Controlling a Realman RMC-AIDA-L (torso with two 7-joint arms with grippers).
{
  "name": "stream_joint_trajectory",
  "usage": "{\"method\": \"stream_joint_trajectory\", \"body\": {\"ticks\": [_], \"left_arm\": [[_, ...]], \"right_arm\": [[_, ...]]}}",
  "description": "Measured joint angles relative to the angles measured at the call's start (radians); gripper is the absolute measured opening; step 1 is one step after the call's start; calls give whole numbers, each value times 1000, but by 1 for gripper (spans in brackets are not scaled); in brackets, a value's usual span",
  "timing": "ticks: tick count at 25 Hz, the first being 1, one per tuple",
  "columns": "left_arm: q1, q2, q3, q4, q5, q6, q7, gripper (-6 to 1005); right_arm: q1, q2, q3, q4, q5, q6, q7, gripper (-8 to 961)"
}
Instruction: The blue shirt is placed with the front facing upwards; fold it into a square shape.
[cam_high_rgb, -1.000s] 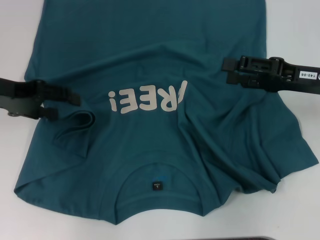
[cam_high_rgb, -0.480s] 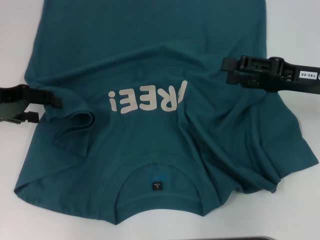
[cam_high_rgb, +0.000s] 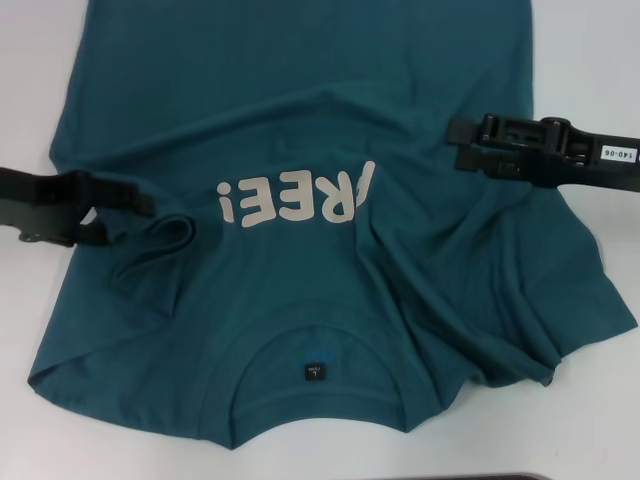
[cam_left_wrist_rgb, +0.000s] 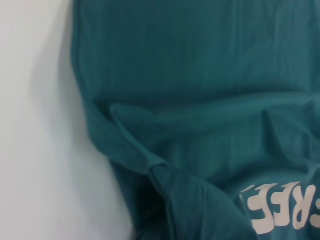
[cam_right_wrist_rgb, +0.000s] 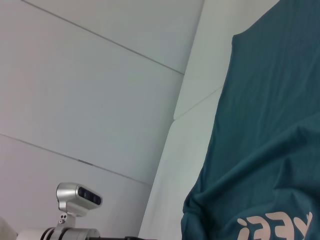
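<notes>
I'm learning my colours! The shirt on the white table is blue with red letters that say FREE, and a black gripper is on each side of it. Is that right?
Almost. The letters on the blue shirt are off-white, not red; the head view shows them plainly. The rest holds: the table is white, with the black left gripper and right gripper at either side.

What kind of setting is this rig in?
Probably a lab or test bench: plain white table, bare white panelled wall, and only the blue shirt laid out between left gripper and right gripper.

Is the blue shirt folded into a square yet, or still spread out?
Still spread, not square. The blue shirt lies print-up, bunched near the left end effector and rumpled below the right end effector, right sleeve still out.
</notes>
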Motion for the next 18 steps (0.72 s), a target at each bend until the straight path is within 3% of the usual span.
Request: {"method": "stream_joint_trajectory", "body": {"ticks": [11, 18], "left_arm": [[-52, -8, -7, 3, -35, -20, -4, 843], [-58, -14, -3, 4, -152, -86, 6, 842]], "right_arm": [[-2, 0, 0, 0, 0, 0, 0, 884], [-1, 0, 0, 0, 0, 0, 0, 884]]}}
